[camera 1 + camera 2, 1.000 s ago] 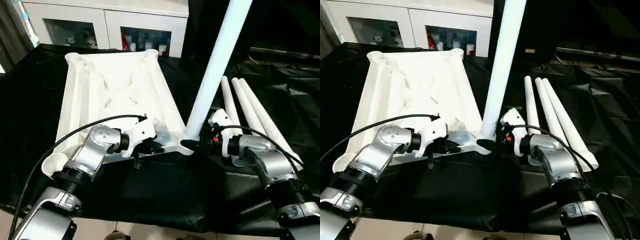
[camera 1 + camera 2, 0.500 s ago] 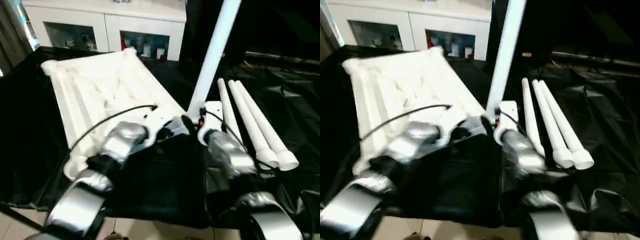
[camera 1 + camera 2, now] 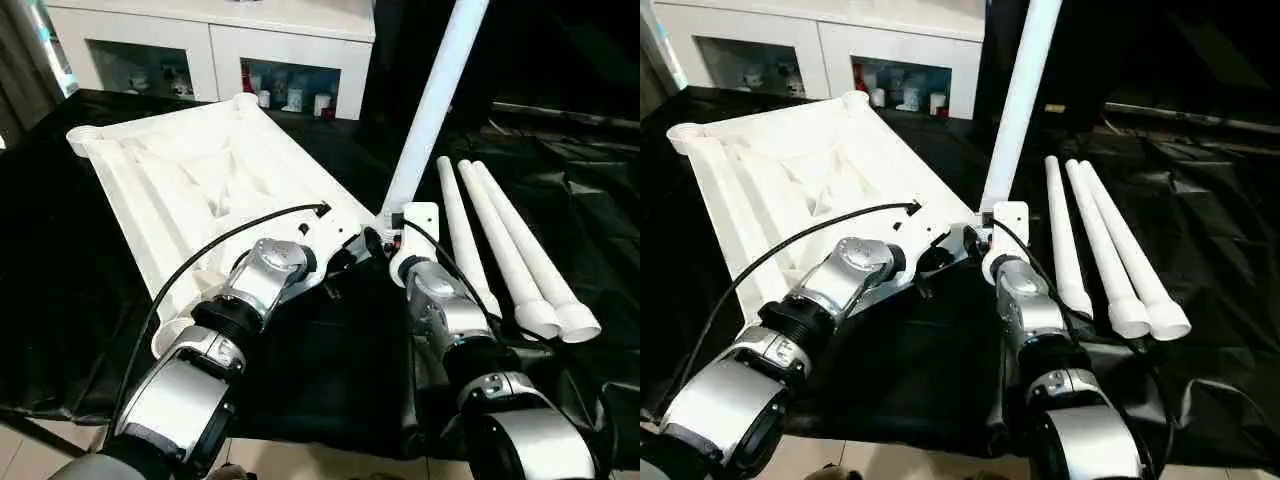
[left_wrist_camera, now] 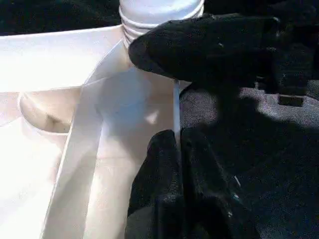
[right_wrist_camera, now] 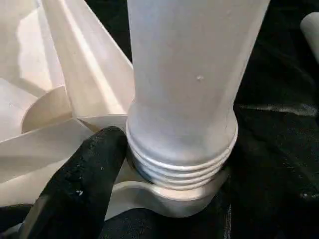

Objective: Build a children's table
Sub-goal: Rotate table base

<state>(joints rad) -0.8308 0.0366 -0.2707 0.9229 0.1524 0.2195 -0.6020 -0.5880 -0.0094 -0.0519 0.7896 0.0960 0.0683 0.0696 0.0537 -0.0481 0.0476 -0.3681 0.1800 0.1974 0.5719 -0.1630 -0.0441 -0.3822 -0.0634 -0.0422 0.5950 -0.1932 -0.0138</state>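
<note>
Here black cloth (image 3: 60, 250) drapes the table; white cabinets (image 3: 210, 45) behind; left hand (image 4: 177, 144) grasping tabletop (image 3: 200, 170) rim.

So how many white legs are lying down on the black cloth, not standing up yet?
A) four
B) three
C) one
B, three loose legs lie side by side on the black cloth, while one more leg already stands in the tabletop corner.
</note>
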